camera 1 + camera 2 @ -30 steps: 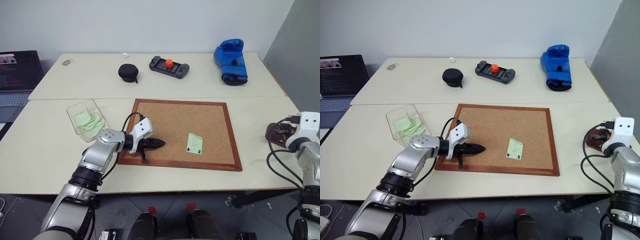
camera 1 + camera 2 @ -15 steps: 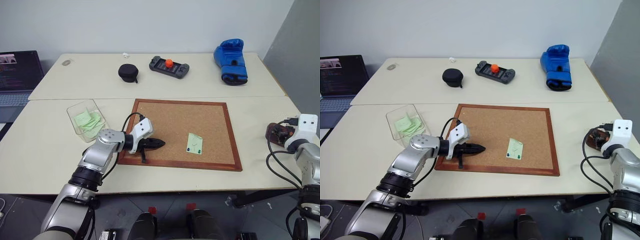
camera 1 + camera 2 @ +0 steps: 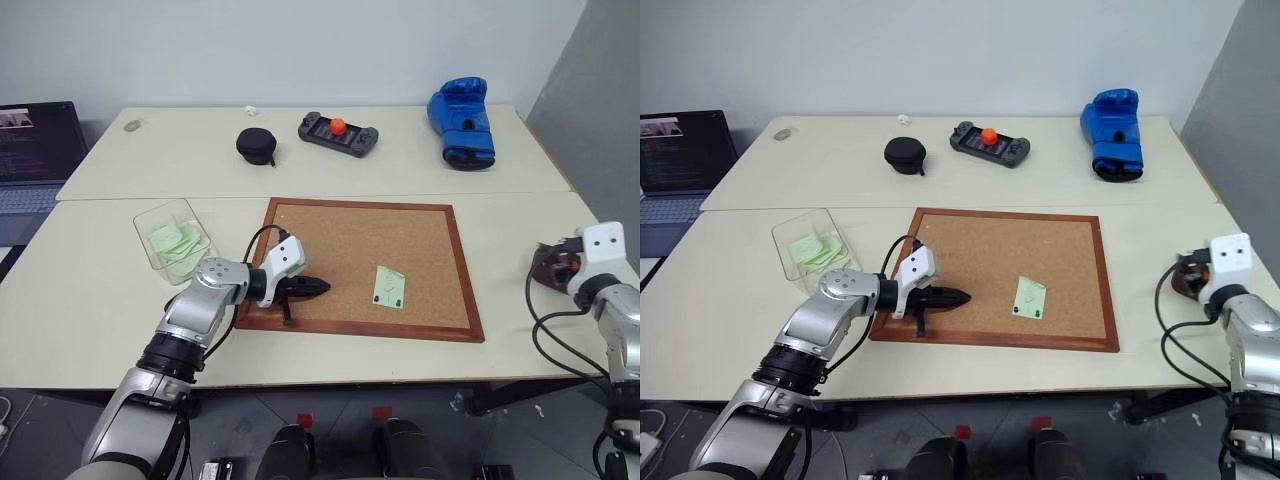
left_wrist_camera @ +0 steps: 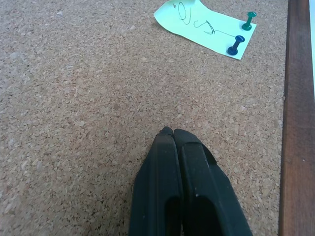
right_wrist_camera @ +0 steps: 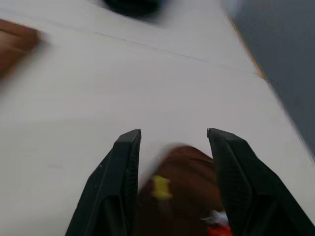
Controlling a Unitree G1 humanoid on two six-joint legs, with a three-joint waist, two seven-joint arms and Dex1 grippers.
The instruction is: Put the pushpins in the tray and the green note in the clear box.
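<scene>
The left gripper (image 4: 173,132) hangs low over the cork board (image 3: 330,235) at lower centre-left of the head view, fingers pressed fully together and holding nothing. The right gripper (image 5: 172,142), at the right edge of the head view, has its fingers parted about halfway with nothing between them; beneath them sits the tray (image 5: 189,196), dark reddish-brown, with a yellow and a red-and-white pushpin lying in it.

The green note (image 4: 204,27) lies near the lower right part of the board, well apart from the left fingertips. It is a pale green slip with a dark scribble, one corner slightly lifted. Two pushpins (image 4: 241,34), one green and one dark blue, stand at one end of it, the blue one at the paper's edge, the green one beside the corner.

The step in hand is probably to fetch the next pin from the note. To do it well, the gripper that goes for it should open before it nears the pin, close on the coloured head rather than the shaft, and pull straight out from the cork so the paper does not tear or drag. Both pins should come off before the note is lifted.

The clear box (image 3: 172,236) stands on the table (image 3: 90,300) just left of the board, with pale green slips already inside.
</scene>
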